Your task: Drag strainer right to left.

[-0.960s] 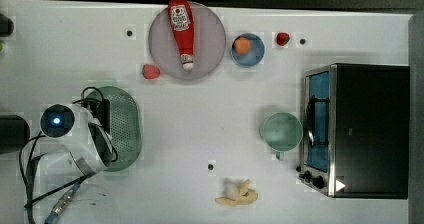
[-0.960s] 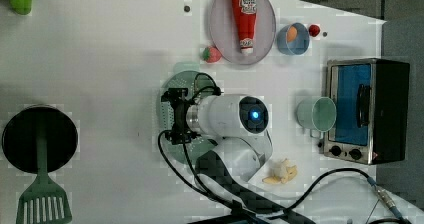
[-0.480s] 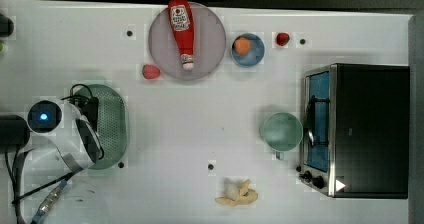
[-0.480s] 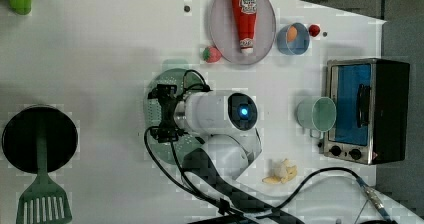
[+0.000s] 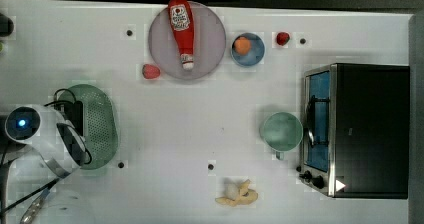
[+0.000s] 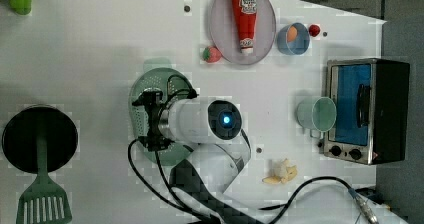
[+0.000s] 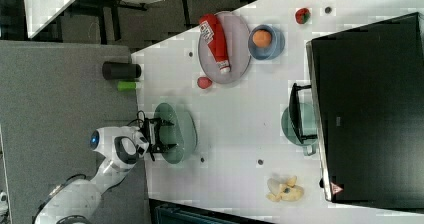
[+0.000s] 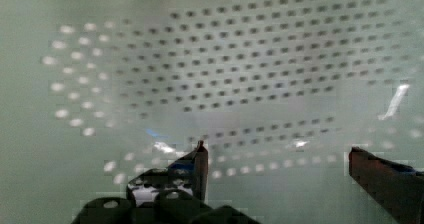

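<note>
The strainer (image 5: 100, 126) lies on the white tabletop (image 5: 200, 119) near the top view's left edge, its long axis running up and down in that view. The white arm (image 5: 45, 134) covers its left part there. In the left view the strainer (image 6: 145, 86) sits left of the middle, and the arm's wrist lies across it.

The end effector (image 7: 165, 132) is lowered inside the strainer (image 7: 182, 129). In the wrist view the two dark fingers (image 8: 200, 166) stand wide apart over the dotted bottom of the strainer (image 8: 250, 64), with nothing between them, so the end effector (image 8: 277, 166) is released and grasps nothing. I cannot tell if the fingertips touch the bottom or the wall.

At the far side of the tabletop in the top view, a grey-lilac plate (image 5: 210, 49) carries a red ketchup bottle (image 5: 181, 29) lying on its side. A small red strawberry (image 5: 151, 71) lies just beside the plate. A blue bowl (image 5: 252, 59) with an orange ball (image 5: 242, 45) inside is on the top view's right of the plate. A mint-green cup (image 5: 282, 130) stands just beside a toaster oven (image 5: 357, 129) with its door towards the cup. A banana peel (image 5: 237, 194) lies near the lower edge of the top view. In the left view, a black pan (image 6: 40, 139) and a green spatula (image 6: 42, 201) are well apart from the strainer.
</note>
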Robot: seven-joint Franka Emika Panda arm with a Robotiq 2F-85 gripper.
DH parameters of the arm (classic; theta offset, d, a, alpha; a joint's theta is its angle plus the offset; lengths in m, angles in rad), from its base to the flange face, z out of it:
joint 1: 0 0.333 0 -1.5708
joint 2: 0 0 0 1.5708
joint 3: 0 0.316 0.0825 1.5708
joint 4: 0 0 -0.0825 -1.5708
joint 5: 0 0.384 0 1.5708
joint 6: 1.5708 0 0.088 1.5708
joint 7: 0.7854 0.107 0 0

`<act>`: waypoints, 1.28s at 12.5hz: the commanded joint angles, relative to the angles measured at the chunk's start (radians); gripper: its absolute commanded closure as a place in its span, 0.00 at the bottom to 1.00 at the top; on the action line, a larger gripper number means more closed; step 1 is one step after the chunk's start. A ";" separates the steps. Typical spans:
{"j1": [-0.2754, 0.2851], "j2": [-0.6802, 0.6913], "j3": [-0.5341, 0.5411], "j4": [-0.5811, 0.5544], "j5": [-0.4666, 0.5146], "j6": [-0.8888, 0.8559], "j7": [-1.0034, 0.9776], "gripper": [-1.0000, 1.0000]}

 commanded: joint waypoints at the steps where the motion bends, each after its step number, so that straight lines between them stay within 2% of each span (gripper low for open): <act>1: -0.017 -0.145 -0.059 -0.012 -0.046 -0.094 -0.149 0.00; 3: -0.028 -0.277 -0.139 -0.009 -0.051 -0.238 -0.351 0.00; 7: -0.065 -0.542 -0.390 0.027 -0.053 -0.548 -0.802 0.00; 11: -0.089 -0.709 -0.632 0.060 -0.099 -0.760 -1.188 0.00; 13: -0.092 -0.761 -0.706 0.064 -0.144 -0.790 -1.291 0.00; 16: -0.092 -0.778 -0.731 0.064 -0.225 -0.811 -1.314 0.00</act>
